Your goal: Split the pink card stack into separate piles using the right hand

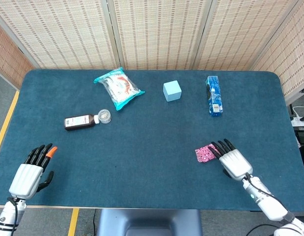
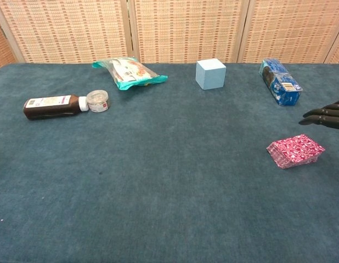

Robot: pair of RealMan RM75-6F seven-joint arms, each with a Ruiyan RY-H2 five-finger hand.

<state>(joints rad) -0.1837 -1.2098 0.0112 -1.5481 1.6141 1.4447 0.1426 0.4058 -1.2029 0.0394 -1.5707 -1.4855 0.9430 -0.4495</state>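
The pink patterned card stack lies as one pile on the blue table, right of centre and towards the front. My right hand hovers just right of it, fingers stretched out and apart, holding nothing. In the head view its fingertips overlap the stack's right edge. In the chest view only the dark fingers show at the right border, above the stack and not touching it. My left hand hovers open at the front left edge, far from the cards.
A brown bottle lies on its side by a small jar at the left. Along the back lie a teal snack bag, a light blue cube and a blue packet.
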